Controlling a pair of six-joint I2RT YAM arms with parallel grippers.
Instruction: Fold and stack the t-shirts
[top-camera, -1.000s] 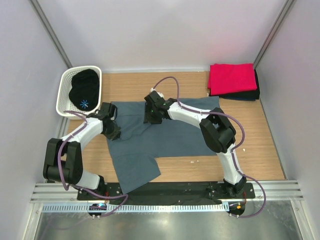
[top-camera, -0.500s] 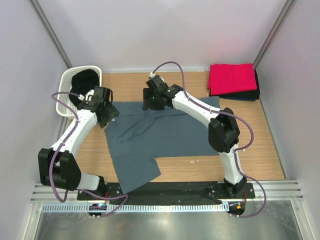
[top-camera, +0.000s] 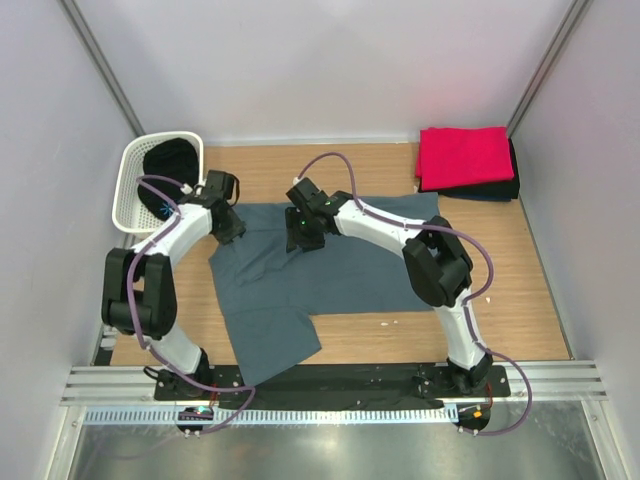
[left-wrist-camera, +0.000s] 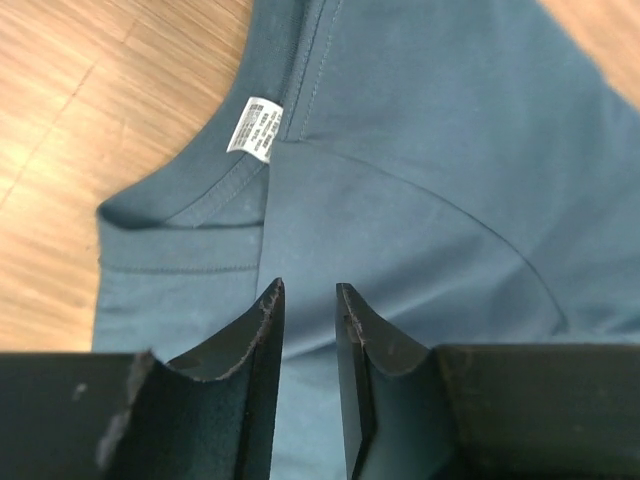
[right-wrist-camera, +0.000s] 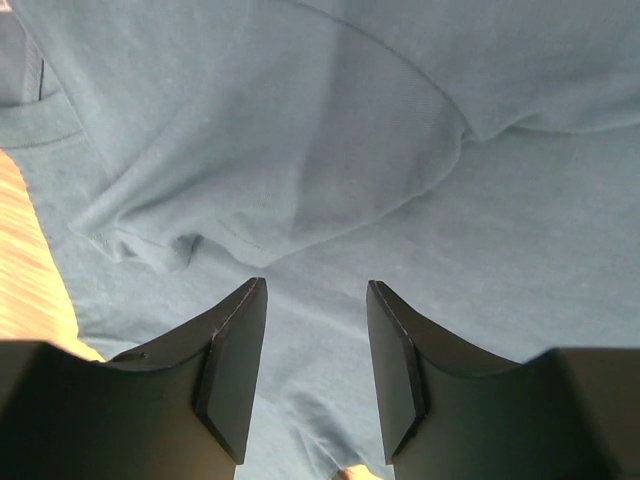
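The blue-grey shirt (top-camera: 340, 270) lies spread on the wooden table (top-camera: 520, 290) between the two arms, with one flap reaching down to the near edge. Its upper left corner is covered by the left gripper (top-camera: 228, 228), and the right arm lies across its upper right part, so its full outline cannot be made out.

In the left wrist view the left gripper's fingers (left-wrist-camera: 262, 330) stand a narrow slit apart just above the cloth below the collar (left-wrist-camera: 190, 200). The print on the white label (left-wrist-camera: 252, 128) there is too small to read.

The right gripper (top-camera: 300, 238) hangs over the shirt's top middle. Its fingers (right-wrist-camera: 235, 350) are clearly apart, with nothing between them but creased cloth underneath.

At the far right corner a folded red shirt (top-camera: 465, 153) rests on dark clothes (top-camera: 500, 190) that show only as an edge, so they cannot be counted. The white basket (top-camera: 122, 205) at the far left holds something black (top-camera: 170, 160), partly behind the left arm.
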